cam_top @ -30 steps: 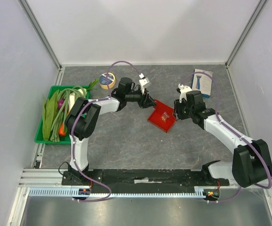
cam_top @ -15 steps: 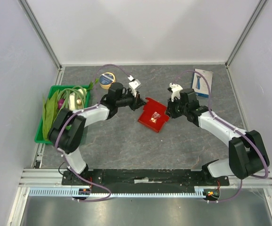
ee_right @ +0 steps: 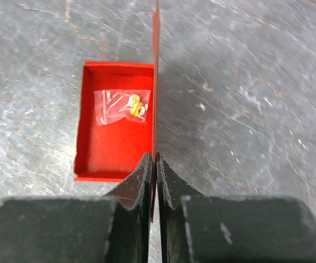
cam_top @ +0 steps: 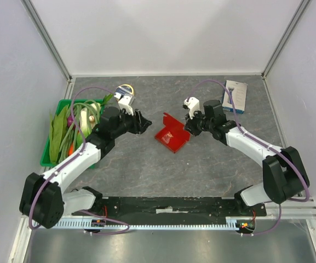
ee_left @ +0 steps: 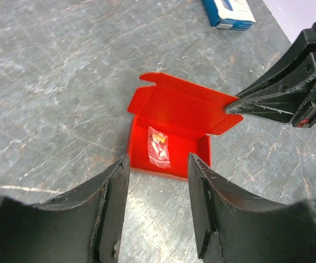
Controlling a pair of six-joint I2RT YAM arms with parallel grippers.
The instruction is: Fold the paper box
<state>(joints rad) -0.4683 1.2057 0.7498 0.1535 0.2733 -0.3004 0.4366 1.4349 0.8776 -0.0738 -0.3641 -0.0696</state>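
The red paper box (cam_top: 171,134) lies mid-table as an open tray with its lid flap standing up; a small clear bag (ee_right: 122,106) with yellow bits lies inside. It also shows in the left wrist view (ee_left: 174,129) and the right wrist view (ee_right: 114,148). My right gripper (cam_top: 189,127) is shut on the upright lid flap's edge (ee_right: 155,82), seen edge-on between its fingers. My left gripper (cam_top: 145,121) is open and empty, a short way left of the box, its fingers (ee_left: 114,186) pointing at the tray's near wall without touching it.
A green bin (cam_top: 51,159) of vegetables stands at the left. A tape roll (cam_top: 126,89) lies at the back behind the left arm. A white-and-blue retail box (cam_top: 234,96) lies at the back right, also in the left wrist view (ee_left: 229,12).
The left gripper has let go of the box and drawn back to the left. The right gripper has carried the box left and toward the back, now pinching the flap.
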